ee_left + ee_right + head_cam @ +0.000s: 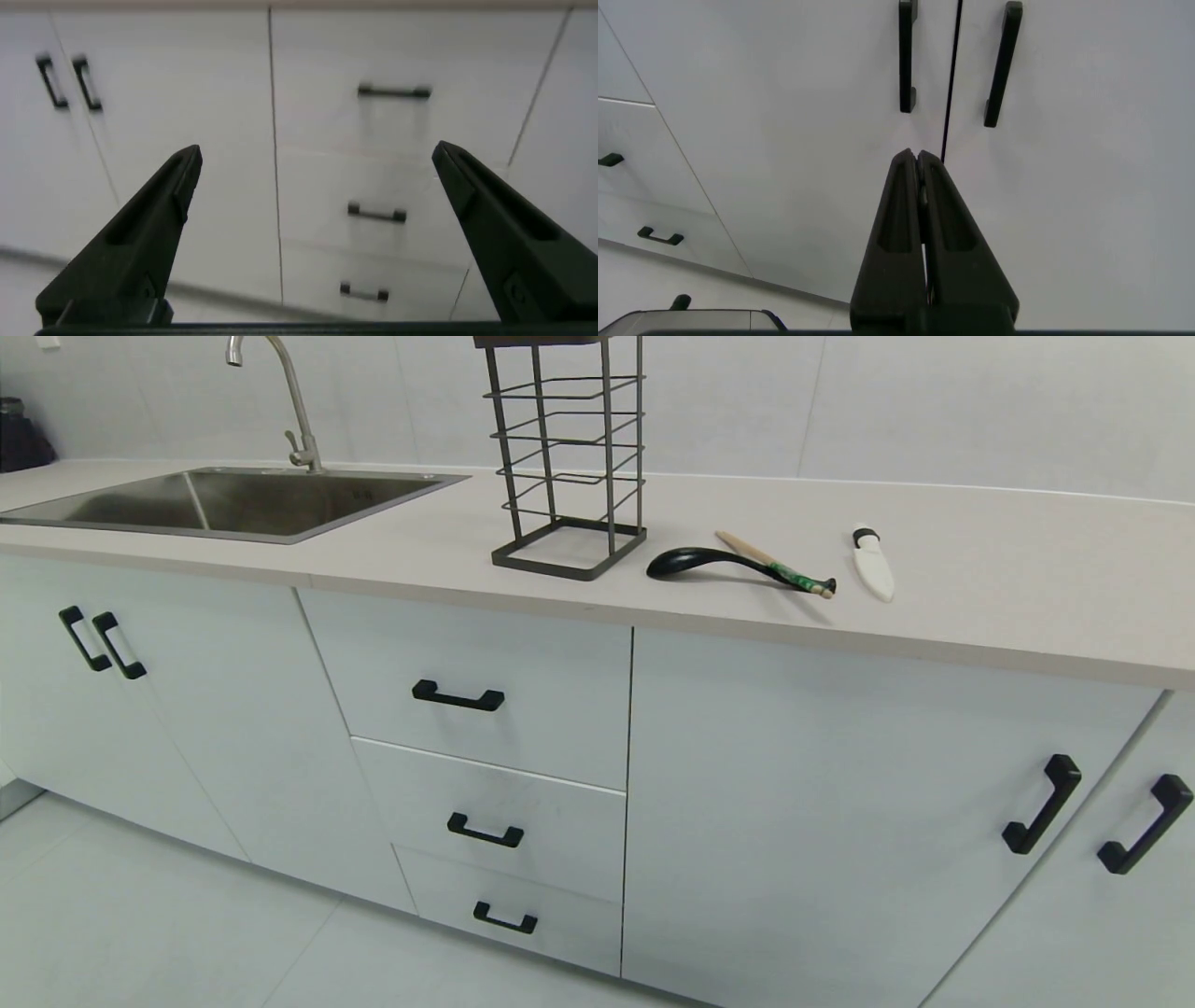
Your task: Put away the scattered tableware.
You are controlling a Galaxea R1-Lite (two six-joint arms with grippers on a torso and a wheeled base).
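Nothing picked up yet; task at its very start.

Counter [1008, 579] carries all 3 scattered pcs, grouped toward its front edge, right of centre. Black ladle [709, 563] lies on its side, bowl toward the wire rack [569, 457], handle pointing to the counter's right end. A wooden chopstick [775, 565] w/ green patterned tip lies slantwise across the ladle handle, touching it; can't tell if it's one stick or a pair. White utensil [873, 565] w/ black end lies just beside them, apart, nearer the right end.

Rack stands upright near the front edge, between the sink [233, 499] and the ladle. Tall, narrow, open-sided: prob. the holder the pcs go in, hence so near them. Sink + tap [280, 392] are at the counter's left end.

Left gripper [318, 151] has fingers spread wide, nothing between, facing the drawers [392, 168] below counter level. Right gripper [920, 159] has fingers pressed together, empty, facing a door pair w/ black door handles [906, 56]. Both sit low in front of the cabinets, well apart from the tableware; right one still, left one already moving.

Next move, I'd judge: raise an arm to counter height. The chopstick rests on top, so taking it first avoids dragging the ladle.
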